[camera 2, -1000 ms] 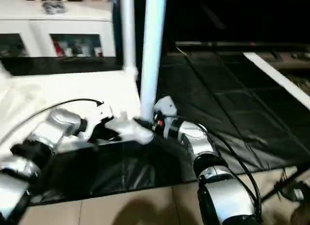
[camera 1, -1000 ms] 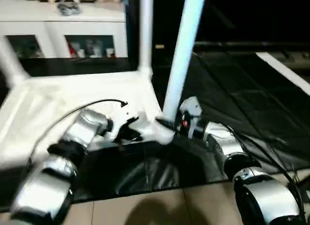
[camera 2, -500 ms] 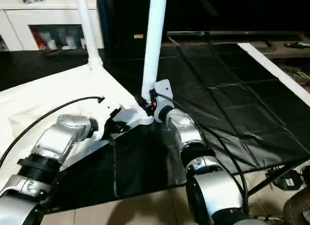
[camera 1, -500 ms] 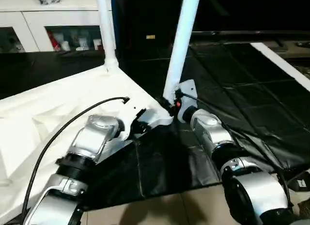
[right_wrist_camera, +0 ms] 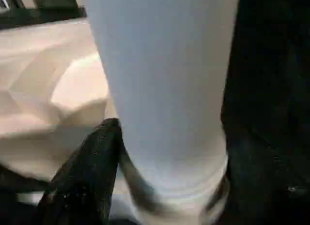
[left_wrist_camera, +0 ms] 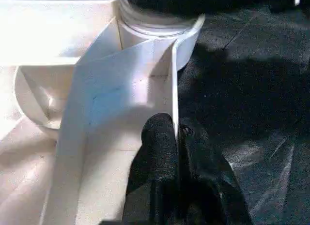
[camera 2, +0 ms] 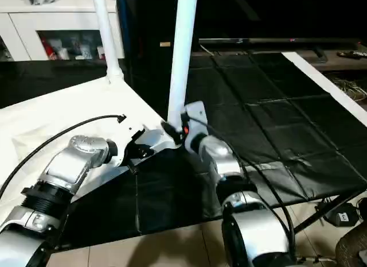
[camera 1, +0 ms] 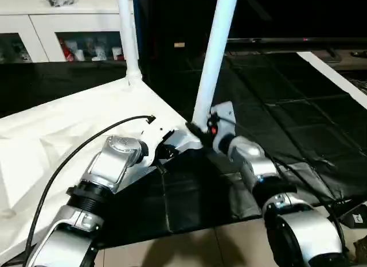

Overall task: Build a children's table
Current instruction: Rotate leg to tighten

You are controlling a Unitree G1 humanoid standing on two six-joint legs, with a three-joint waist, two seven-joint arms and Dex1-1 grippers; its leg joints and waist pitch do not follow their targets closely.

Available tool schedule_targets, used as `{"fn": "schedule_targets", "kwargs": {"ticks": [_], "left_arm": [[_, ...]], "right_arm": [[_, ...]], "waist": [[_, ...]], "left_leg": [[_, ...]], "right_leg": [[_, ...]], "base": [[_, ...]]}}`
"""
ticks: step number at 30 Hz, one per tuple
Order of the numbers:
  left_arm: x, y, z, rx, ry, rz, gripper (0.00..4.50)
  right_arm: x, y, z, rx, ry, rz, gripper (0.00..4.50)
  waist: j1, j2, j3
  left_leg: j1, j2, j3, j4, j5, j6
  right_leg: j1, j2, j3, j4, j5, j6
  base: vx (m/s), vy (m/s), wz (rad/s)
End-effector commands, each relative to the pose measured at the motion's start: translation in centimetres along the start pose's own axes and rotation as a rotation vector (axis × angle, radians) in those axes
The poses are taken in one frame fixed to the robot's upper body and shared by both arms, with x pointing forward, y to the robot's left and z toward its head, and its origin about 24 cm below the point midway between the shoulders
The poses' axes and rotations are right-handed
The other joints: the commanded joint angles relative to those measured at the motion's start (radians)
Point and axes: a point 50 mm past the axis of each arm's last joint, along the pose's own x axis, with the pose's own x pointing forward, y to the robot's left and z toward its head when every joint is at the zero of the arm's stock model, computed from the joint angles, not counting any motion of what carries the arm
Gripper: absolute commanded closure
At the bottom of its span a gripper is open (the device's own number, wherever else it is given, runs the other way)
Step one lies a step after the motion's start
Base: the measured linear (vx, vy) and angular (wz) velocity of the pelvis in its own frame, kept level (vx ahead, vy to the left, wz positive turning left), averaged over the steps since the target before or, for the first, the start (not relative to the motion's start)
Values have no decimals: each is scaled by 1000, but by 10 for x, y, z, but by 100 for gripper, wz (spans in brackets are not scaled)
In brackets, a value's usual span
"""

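The children's table (camera 1: pixel 57 135) lies upside down on a black mat, its ribbed underside facing up. Two white legs stand upright on it, one at the far corner (camera 1: pixel 129 37) and one at the near corner (camera 1: pixel 215 54). My left gripper (camera 1: pixel 163 152) is shut on the thin upright rim of the table's frame (left_wrist_camera: pixel 172 80), just beside the near corner socket (left_wrist_camera: pixel 155 22). My right gripper (camera 1: pixel 198 131) sits around the base of the near leg (right_wrist_camera: pixel 164 89), which is very close in the right wrist view.
The black mat (camera 1: pixel 287 106) spreads out to the right and toward me. Tiled floor (camera 1: pixel 189 250) begins at its near edge. A white glass-door cabinet (camera 1: pixel 63 26) stands behind the table. A black cable (camera 1: pixel 74 152) arcs over my left forearm.
The camera has swung and risen since the earliest frames. My right wrist has drawn slightly back and lower at the leg's base. The left gripper stays clamped on the rim.
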Motion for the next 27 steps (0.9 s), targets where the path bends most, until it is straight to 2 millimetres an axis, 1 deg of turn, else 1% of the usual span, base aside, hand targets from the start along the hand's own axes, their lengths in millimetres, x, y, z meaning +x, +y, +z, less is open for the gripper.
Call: {"fn": "schedule_targets", "kwargs": {"ticks": [1, 2, 3, 4, 5, 6, 7, 8, 9, 10, 11, 12, 13, 14, 15, 17, 18, 19, 20, 21, 22, 23, 24, 27], "left_arm": [[-2, 5, 15, 87, -22, 16, 450], [-1, 5, 15, 102, -19, 12, 450], [-1, 6, 15, 114, -15, 9, 450], [-1, 6, 15, 114, -15, 9, 450], [-1, 7, 14, 131, -10, -2, 450], [-1, 7, 14, 139, -9, -9, 450], [-1, 8, 13, 148, -8, -22, 450], [-1, 8, 13, 149, -8, -26, 450], [-1, 8, 13, 157, -12, -67, 450], [-2, 8, 12, 178, -12, -100, 450], [-3, 9, 11, 185, -11, -117, 450], [-3, 9, 11, 185, -10, -118, 450], [-4, 10, 10, 197, 2, -139, 450], [-4, 11, 9, 208, 8, -147, 450], [-4, 13, 9, 220, 9, -147, 450], [-5, 16, 9, 247, 15, -154, 450], [-5, 16, 9, 247, 15, -154, 450], [-6, 17, 9, 252, 19, -162, 450], [-7, 17, 9, 278, 19, -186, 450], [-8, 16, 8, 303, 29, -236, 450], [-8, 16, 8, 303, 29, -236, 450], [-10, 13, 7, 345, 27, -310, 450], [-10, 11, 7, 354, 28, -330, 450], [-13, 3, 5, 433, 58, -464, 450]], "right_arm": [[-3, 7, -25, 33, 107, 53, 99], [-5, 5, -25, 29, 105, 56, 93], [-6, 3, -25, 24, 100, 62, 81], [-6, 3, -25, 24, 100, 62, 71], [-11, -1, -24, 26, 84, 72, 71], [-12, -3, -23, 29, 79, 76, 52], [-16, -6, -23, 22, 71, 88, 52], [-17, -7, -24, 20, 71, 91, 44], [-25, -12, -25, 0, 68, 124, 32], [-32, -18, -24, -25, 61, 149, 32], [-35, -22, -23, -34, 58, 157, 11], [-36, -22, -23, -35, 58, 158, 11], [-43, -29, -18, -50, 42, 172, 4], [-46, -32, -16, -56, 32, 177, 4], [-50, -36, -13, -64, 15, 183, 4], [-61, -43, -3, -84, -24, 212, 4], [-61, -43, -3, -84, -24, 212, 4], [-64, -45, -1, -90, -31, 225, 4], [-68, -47, 2, -110, -34, 249, 4], [-76, -49, 7, -142, -28, 314, 4], [-76, -49, 7, -142, -28, 314, 4], [-83, -50, 11, -180, -4, 384, 4], [-84, -50, 12, -189, 4, 402, 4], [-89, -48, 18, -250, 68, 510, 4]], "waist": [[3, 14, -47], [5, 15, -49], [5, 14, -50], [4, 13, -49], [5, 15, -49], [5, 14, -50], [6, 21, -52], [6, 18, -52], [8, 19, -52], [8, 20, -54], [11, 19, -54], [11, 18, -55], [12, 19, -54], [16, 18, -56], [18, 16, -56], [23, 16, -57], [27, 15, -58], [26, 14, -57], [28, 17, -55], [31, 19, -56], [31, 19, -56], [34, 17, -57], [36, 16, -57], [45, 17, -57]], "left_leg": [[0, 11, 1, -59, -184, 16], [2, 11, 2, -57, -177, 18], [-1, 11, 2, -56, -165, 23], [-3, 11, 2, -56, -160, 24], [-2, 11, 2, -56, -154, 28], [-2, 10, 2, -54, -145, 34], [0, 11, 2, -53, -141, 34], [1, 11, 3, -52, -138, 39], [-1, 10, 3, -50, -129, 46], [-2, 10, 3, -49, -123, 50], [-1, 8, 4, -48, -124, 57], [-3, 9, 3, -47, -114, 59], [-2, 9, 3, -47, -112, 59], [-1, 10, 4, -44, -109, 63], [-2, 10, 4, -44, -100, 67], [-4, 9, 5, -41, -89, 81], [-5, 11, 5, -38, -78, 87], [-8, 10, 5, -38, -74, 90], [-8, 10, 4, -38, -82, 93], [-6, 10, 5, -36, -94, 95], [-6, 10, 5, -36, -94, 95], [-6, 10, 5, -36, -92, 97], [-7, 11, 5, -34, -89, 100], [-5, 13, 5, -34, -87, 102]], "right_leg": [[48, -69, 59, -84, -90, -195], [48, -69, 60, -83, -80, -198], [50, -70, 60, -80, -49, -204], [51, -69, 60, -78, -40, -205], [50, -68, 58, -77, -32, -207], [52, -68, 59, -76, -15, -209], [51, -68, 59, -74, -2, -213], [50, -67, 59, -73, 21, -219], [53, -65, 58, -73, 43, -221], [54, -66, 58, -69, 65, -229], [54, -64, 57, -71, 67, -230], [57, -66, 57, -67, 82, -235], [57, -66, 57, -67, 83, -238], [57, -67, 57, -66, 91, -243], [58, -66, 56, -65, 98, -246], [59, -65, 56, -63, 112, -243], [59, -65, 55, -60, 129, -241], [59, -64, 54, -59, 132, -242], [58, -65, 53, -63, 115, -238], [58, -65, 53, -65, 99, -234], [58, -65, 53, -65, 99, -234], [59, -64, 53, -64, 103, -237], [59, -64, 53, -62, 111, -239], [55, -65, 52, -61, 111, -249]], "base": [[0, 0, 0], [0, 0, 0], [0, 0, 0], [0, 0, 0], [0, 0, 0], [0, 0, 0], [0, 0, 0], [0, 0, 0], [0, 0, 0], [0, 0, 0], [0, 0, 0], [0, 0, 0], [0, 0, 0], [0, 0, 0], [0, 0, 0], [0, 0, 0], [0, 0, 0], [0, 0, 0], [0, 0, 0], [0, 0, 0], [0, 0, 0], [0, 0, 0], [0, 0, 0], [0, 0, 0]]}}
